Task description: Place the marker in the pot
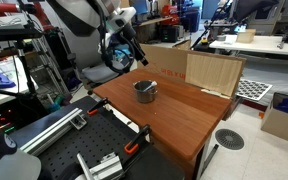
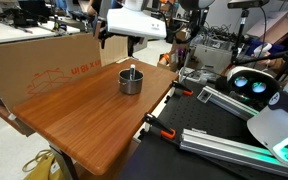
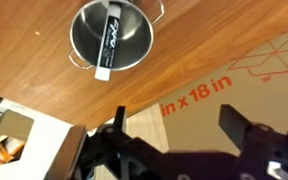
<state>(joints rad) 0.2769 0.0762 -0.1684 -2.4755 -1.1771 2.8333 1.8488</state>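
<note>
hovering gripper (image 3: 174, 122) wide open, holding nothing, over worktop (image 3: 224, 30) edge by box (image 3: 234, 85). noting marker (image 3: 107, 42) already in pot (image 3: 136, 40), long axis slanting across rim, well clear of jaws.

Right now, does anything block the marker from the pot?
Nothing visible does: the marker already lies inside the pot, one end over the rim. The gripper is open and apart from both.
</note>
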